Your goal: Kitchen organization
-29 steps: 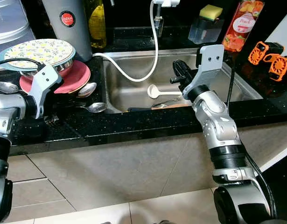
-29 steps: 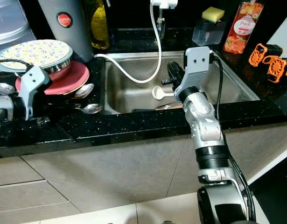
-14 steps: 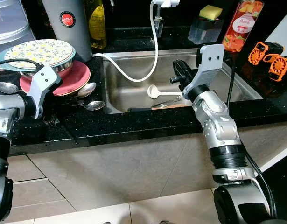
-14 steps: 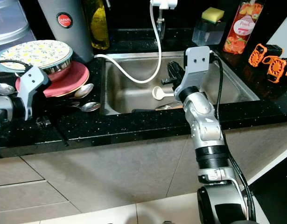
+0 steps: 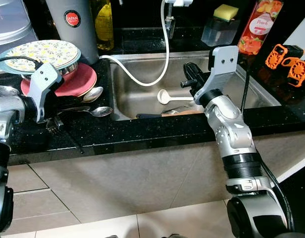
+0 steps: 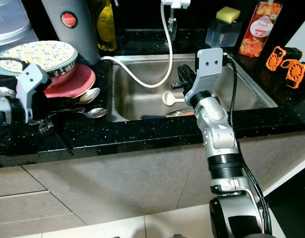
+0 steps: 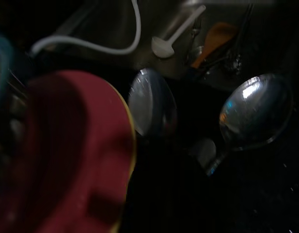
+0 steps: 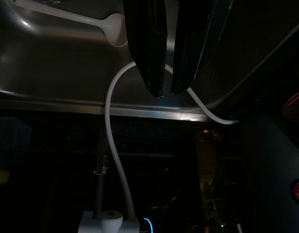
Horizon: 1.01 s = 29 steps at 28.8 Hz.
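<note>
A floral plate (image 5: 40, 52) tops a metal bowl and a red plate (image 5: 78, 82) on the black counter, left of the sink (image 5: 137, 94). Two steel spoons lie beside the stack. One (image 5: 94, 93) leans on the red plate; the other (image 5: 101, 111) lies flat, its handle pointing toward my left gripper (image 5: 60, 113). That gripper hovers low over the counter beside the stack. The left wrist view shows both spoons (image 7: 256, 109) and the red plate (image 7: 66, 145) close up. My right gripper (image 8: 166, 92) is shut on nothing and hangs over the sink near a white ladle (image 5: 164, 96).
A white hose (image 5: 142, 82) curls from the tap into the sink, where a wooden spatula (image 5: 179, 111) and cutlery lie. A grey flask (image 5: 73, 22), oil bottle (image 5: 103, 25), sponge dispenser (image 5: 219, 27) and peach bottle (image 5: 255, 27) line the back. Orange clips (image 5: 291, 62) sit at the right.
My left gripper has moved slightly back toward the plate stack. The flat spoon has shifted a little and its handle now lies toward that gripper. The right arm has stayed still.
</note>
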### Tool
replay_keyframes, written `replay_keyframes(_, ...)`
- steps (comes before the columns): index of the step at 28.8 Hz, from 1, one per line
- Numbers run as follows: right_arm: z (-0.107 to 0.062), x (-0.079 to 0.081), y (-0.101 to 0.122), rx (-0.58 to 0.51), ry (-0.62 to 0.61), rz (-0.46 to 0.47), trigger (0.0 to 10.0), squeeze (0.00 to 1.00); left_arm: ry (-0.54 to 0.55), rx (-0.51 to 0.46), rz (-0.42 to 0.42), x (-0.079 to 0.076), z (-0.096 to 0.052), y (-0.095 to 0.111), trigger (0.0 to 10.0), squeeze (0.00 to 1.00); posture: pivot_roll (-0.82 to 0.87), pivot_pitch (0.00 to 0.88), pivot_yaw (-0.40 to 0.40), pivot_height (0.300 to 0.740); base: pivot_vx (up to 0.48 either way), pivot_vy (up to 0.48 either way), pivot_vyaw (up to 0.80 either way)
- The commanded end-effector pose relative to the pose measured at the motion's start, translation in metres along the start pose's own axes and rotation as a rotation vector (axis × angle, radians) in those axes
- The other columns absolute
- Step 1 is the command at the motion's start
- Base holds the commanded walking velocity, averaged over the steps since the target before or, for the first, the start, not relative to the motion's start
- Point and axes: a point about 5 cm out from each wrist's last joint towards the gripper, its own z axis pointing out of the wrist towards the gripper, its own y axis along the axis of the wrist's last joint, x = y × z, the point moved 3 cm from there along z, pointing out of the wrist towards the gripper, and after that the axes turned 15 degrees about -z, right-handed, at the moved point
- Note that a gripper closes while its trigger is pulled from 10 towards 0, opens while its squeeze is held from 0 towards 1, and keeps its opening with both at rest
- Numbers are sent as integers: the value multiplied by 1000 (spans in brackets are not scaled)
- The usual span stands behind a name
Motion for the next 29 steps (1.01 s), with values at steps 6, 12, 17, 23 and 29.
replay_keyframes(6, 1, 0, 1, 1, -3, 6, 10000, 0, 1, 66, -43, 9, -11, -6, 10000, 1000, 135, 22, -28, 740, 0, 0, 0)
replay_keyframes(12, -3, -5, -1, 8, -21, 3, 10000, 0, 14, 93, -97, 14, -7, -16, 10000, 1000, 121, 26, -17, 740, 0, 0, 0)
replay_keyframes(17, -4, -6, -1, 9, -28, 2, 10000, 0, -1, 135, -144, 14, -3, -26, 10000, 0, 117, 28, -13, 740, 0, 0, 0)
replay_keyframes(23, -4, -6, -1, 8, -29, 5, 10000, 0, -50, 145, -54, 8, 5, -24, 9490, 0, 118, 30, -12, 740, 0, 0, 0)
replay_keyframes(29, -4, -5, -1, 9, -29, 6, 10000, 0, -123, 163, -30, 0, 7, -22, 9216, 0, 120, 32, -10, 740, 0, 0, 0)
